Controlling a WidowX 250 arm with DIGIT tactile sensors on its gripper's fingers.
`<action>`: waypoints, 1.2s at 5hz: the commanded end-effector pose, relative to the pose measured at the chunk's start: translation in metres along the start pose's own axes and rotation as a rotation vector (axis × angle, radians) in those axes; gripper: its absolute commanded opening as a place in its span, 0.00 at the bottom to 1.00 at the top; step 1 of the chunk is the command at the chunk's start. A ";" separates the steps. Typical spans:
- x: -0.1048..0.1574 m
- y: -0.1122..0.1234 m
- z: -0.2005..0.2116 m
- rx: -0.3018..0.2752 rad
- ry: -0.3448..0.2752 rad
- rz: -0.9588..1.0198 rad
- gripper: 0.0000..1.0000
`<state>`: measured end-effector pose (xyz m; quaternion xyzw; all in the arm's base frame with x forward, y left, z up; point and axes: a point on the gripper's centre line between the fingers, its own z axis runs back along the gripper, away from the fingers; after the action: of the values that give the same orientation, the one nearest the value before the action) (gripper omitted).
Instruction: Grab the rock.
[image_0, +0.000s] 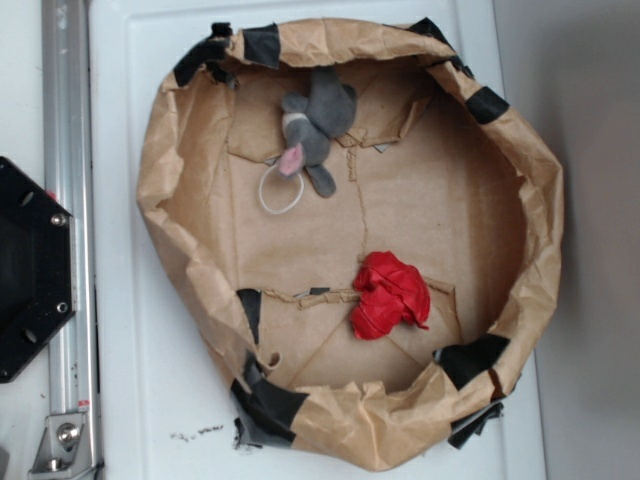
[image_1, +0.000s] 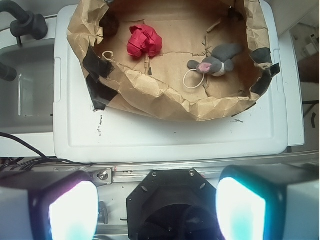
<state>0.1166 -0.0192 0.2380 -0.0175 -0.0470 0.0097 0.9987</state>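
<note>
In the wrist view, the claw (image_1: 157, 207) fills the bottom edge: two pale, glowing finger pads (image_1: 74, 210), blurred and cut off by the frame, stand wide apart with nothing between them, so it is open and empty. Between the pads sits a black hexagonal base plate (image_1: 172, 200), partly hidden in shadow, and just beyond it a metal rail (image_1: 200, 167) runs across. In the exterior view the claw is not to be seen; only the plate and rail show at the left edge, both cropped.

Past the rail lies the white surface (image_1: 165, 135), a lidded plastic top with some dark specks. On it sits one round brown paper basin (image_1: 165, 97) with crumpled walls patched by several strips of black tape (image_1: 97, 67). Its far rim is cut off in the wrist view, and its near wall hides part of the floor.

Inside are three things, one of each. A grey plush mouse (image_0: 318, 125) with a pink ear lies by one wall. A thin white ring (image_0: 282, 190) lies just beside it, touching or nearly so; which cannot be told. The rock (image_0: 390, 295) lies well apart from both, on the basin floor near the opposite wall. It is bright red, lumpy and irregular, with glossy creased folds, about the size of the mouse.
</note>
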 end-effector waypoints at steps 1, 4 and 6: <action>0.000 0.000 0.000 0.000 0.000 0.000 1.00; 0.120 0.025 -0.073 -0.102 -0.350 -0.529 1.00; 0.164 0.039 -0.120 0.000 -0.318 -0.602 1.00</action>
<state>0.2811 0.0304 0.1081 -0.0169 -0.1758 -0.2621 0.9487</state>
